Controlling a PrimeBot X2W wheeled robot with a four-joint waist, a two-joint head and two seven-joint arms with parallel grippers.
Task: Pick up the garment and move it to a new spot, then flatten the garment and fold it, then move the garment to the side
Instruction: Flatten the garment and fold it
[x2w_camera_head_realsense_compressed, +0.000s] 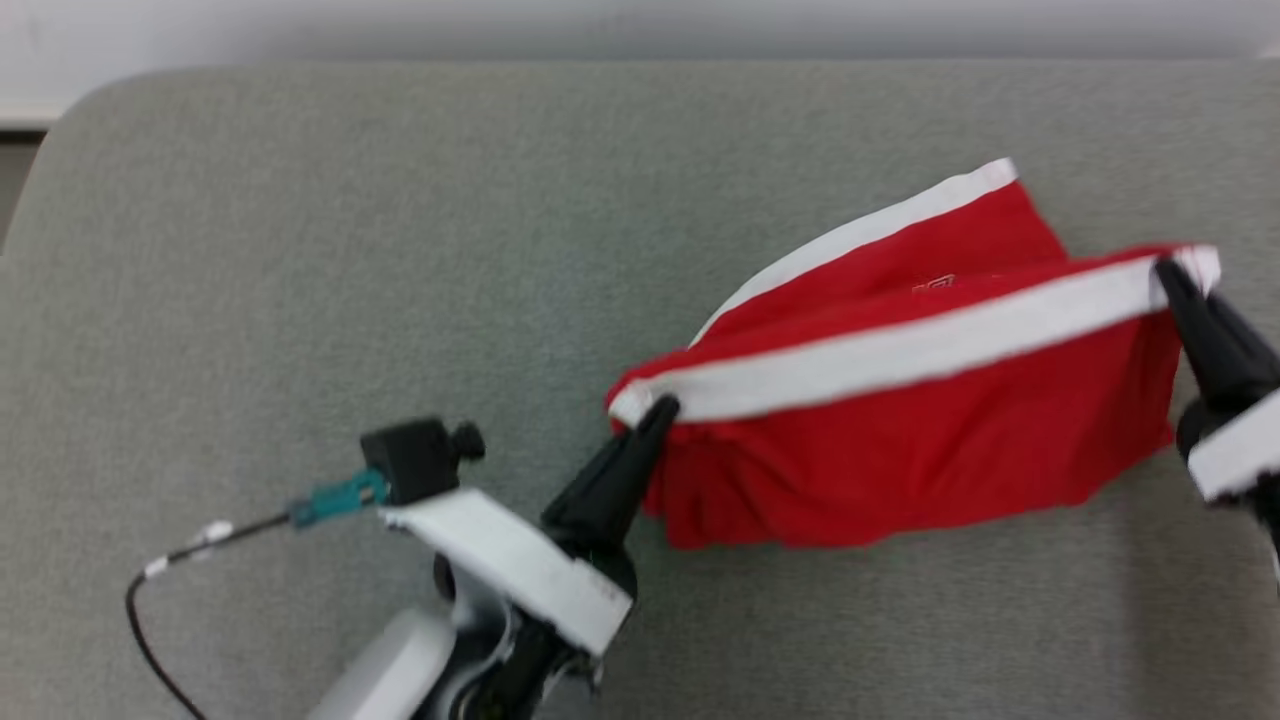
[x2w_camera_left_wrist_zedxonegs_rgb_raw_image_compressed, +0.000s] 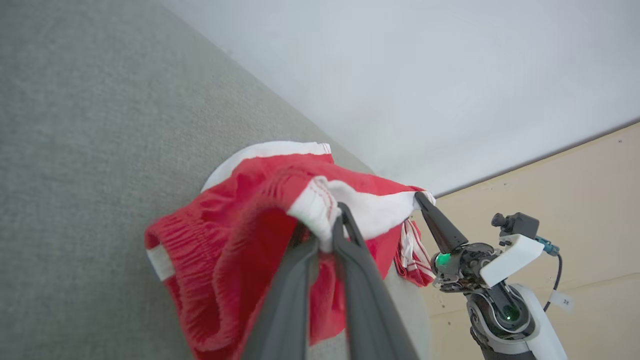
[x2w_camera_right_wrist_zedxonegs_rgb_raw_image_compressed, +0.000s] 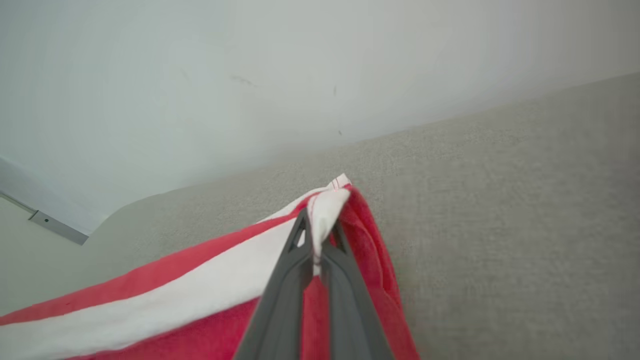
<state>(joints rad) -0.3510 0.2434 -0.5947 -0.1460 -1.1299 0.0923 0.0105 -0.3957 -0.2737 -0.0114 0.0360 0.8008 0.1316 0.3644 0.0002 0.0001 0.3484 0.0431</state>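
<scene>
The left gripper (x2w_camera_head_realsense_compressed: 655, 412) pinches one end of a white band and the right gripper (x2w_camera_head_realsense_compressed: 1168, 275) clamps the other. The red garment (x2w_camera_head_realsense_compressed: 900, 460) is stretched between them over the right half of the grey table (x2w_camera_head_realsense_compressed: 250, 250). Bare woven cloth runs left to a rounded corner. The fabric is soft, with a gathered edge. The right arm is cut off at the frame's edge, and I cannot tell whether the hem touches down.
</scene>
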